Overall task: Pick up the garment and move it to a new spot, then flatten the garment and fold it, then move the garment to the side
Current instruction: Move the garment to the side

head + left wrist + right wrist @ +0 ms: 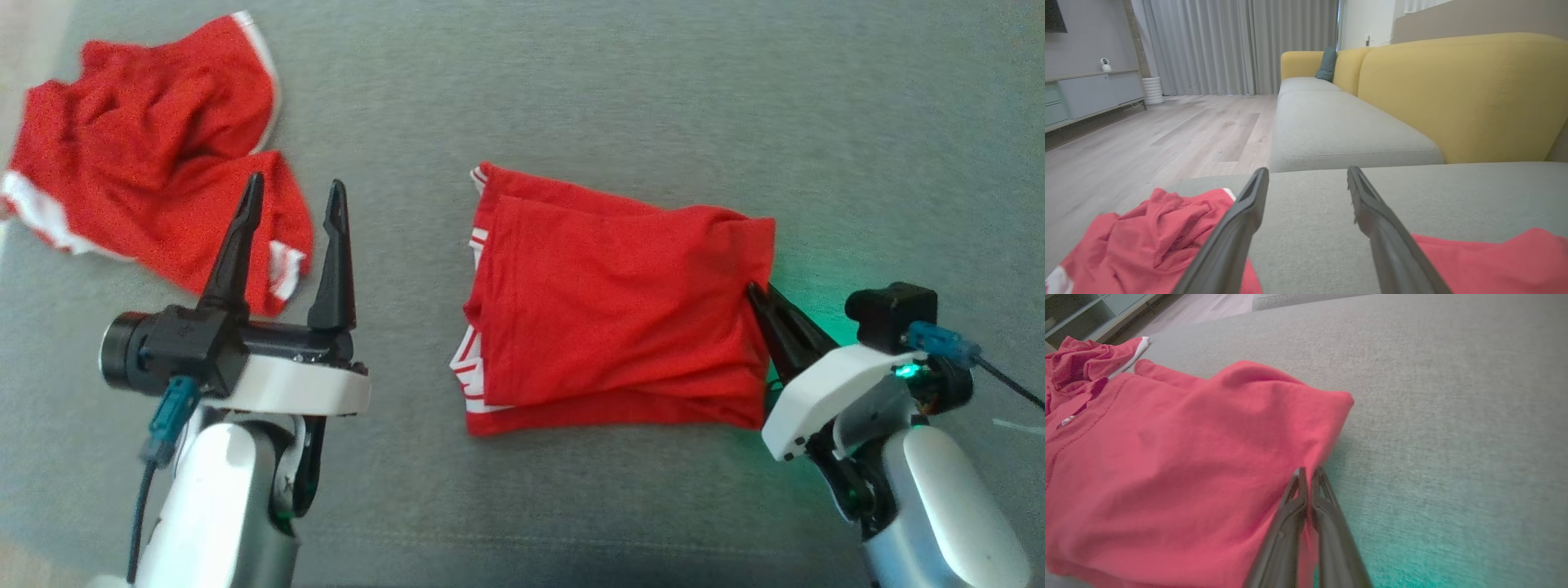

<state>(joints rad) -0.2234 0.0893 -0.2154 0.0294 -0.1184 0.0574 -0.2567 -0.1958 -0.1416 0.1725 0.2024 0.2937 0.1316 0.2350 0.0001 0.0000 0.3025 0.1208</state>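
Now, on your grey sofa seat (653, 82) the folded red garment (620, 302) lies mid-cushion, with a 2nd, crumpled red garment (155, 163) well to its left. Your right hand (755, 291) is pinched closed on the folded one's right edge. Your left hand (295, 196) hovers spread wide, holding nothing.

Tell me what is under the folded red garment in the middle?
The folded red garment with white trim rests on the grey fabric cushion, which shows around it. Its own lower layers peek out at the white-striped edge. Anything else beneath is covered.
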